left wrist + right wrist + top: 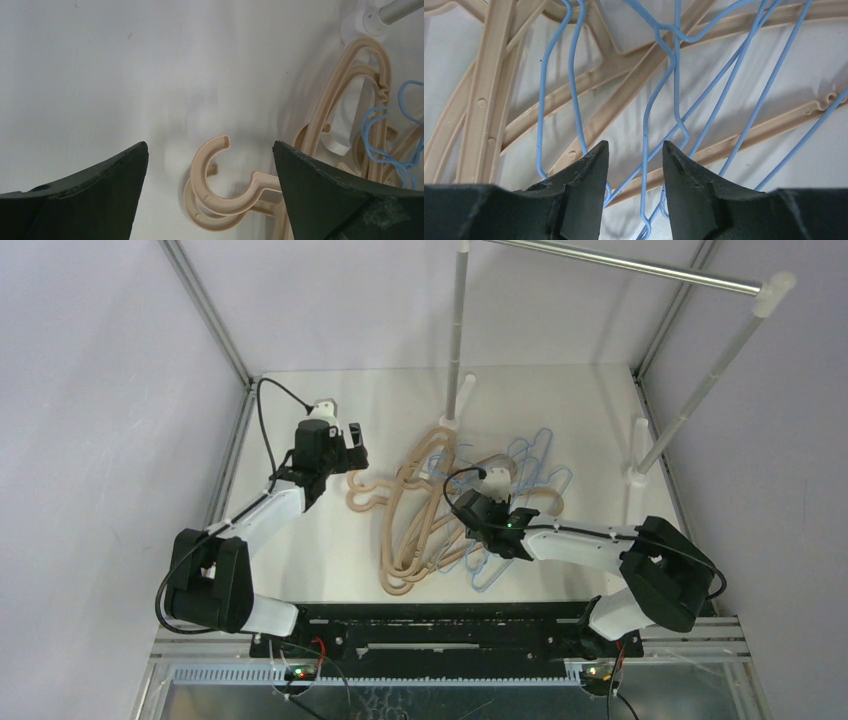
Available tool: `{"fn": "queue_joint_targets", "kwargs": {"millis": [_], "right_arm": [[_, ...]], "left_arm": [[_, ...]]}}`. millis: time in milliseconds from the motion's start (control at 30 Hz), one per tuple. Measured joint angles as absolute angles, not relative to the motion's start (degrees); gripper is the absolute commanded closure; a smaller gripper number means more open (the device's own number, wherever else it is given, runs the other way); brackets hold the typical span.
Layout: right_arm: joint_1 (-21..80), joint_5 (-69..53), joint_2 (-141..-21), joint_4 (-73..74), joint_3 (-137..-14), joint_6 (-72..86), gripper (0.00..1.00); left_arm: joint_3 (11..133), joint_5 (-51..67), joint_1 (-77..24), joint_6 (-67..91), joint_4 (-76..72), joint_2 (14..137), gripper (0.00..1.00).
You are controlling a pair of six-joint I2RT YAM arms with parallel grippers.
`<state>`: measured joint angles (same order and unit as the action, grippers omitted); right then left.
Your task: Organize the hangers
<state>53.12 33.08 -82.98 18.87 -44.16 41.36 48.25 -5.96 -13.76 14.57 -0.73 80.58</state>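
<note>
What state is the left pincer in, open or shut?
Open: the left pincer stands spread wide, tan hanger hooks lying ungripped below it.

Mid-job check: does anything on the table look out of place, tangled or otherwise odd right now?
Yes. The thin blue hangers are threaded through and across the tan hangers in one tangled heap lying flat on the table, not hanging. The visible stretch of the rail carries none.

A lab test cell: aluminium-framed enclosure [205, 310] (plain grey walls [90, 390]) around a white table [340, 550].
</note>
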Motion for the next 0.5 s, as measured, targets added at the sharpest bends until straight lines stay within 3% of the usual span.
{"fn": "queue_joint_targets", "kwargs": {"millis": [500], "right_arm": [[50.92, 33.08, -88.16, 17.78, -43.81, 42.17, 0.59]], "left_arm": [[48.25, -5.96, -13.76, 14.57, -0.71, 80.58, 0.01]]}}
